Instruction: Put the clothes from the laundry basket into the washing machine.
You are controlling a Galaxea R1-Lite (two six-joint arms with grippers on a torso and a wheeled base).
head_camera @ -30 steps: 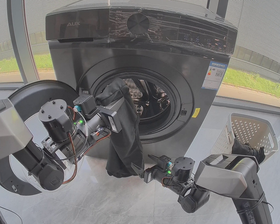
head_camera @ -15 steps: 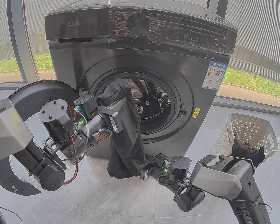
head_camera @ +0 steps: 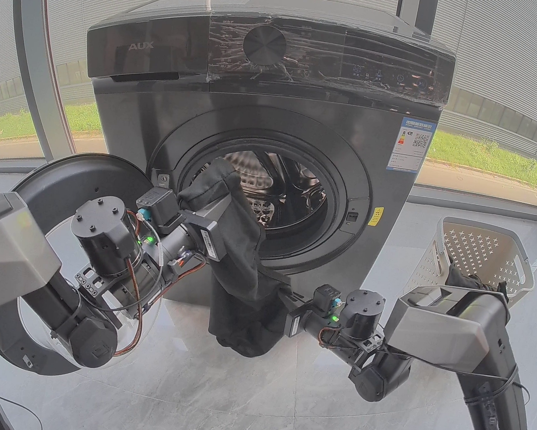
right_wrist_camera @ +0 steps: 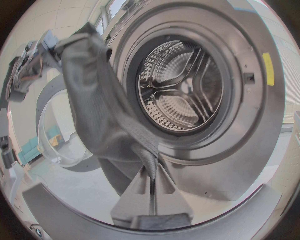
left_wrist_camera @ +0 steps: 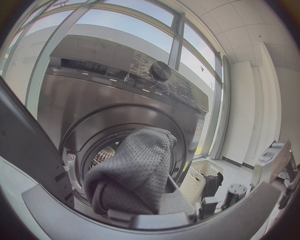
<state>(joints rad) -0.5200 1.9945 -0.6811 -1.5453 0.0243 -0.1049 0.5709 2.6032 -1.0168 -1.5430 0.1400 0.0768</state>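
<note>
Garment (head_camera: 241,273), dark, is held by both arms in front of the open washing machine (head_camera: 364,134), outside the drum (head_camera: 283,189). At the left edge of the round opening, the raised left gripper (head_camera: 218,202) pinches the garment's upper end, and the cloth bunches over its fingers. Lower and to the right, the right gripper (right_wrist_camera: 153,175) has its fingers pressed together on a fold of the same garment, near the machine's lower front. Between the two grips the cloth slants downward. The rest hangs slack toward the tiled floor (head_camera: 213,402). The round door (head_camera: 64,186) stands swung wide open to the left. A white laundry basket (head_camera: 491,249) sits on the floor to the right of the machine, well apart from the garment. Another dark piece of clothing (head_camera: 472,283) is draped over its near rim.
</note>
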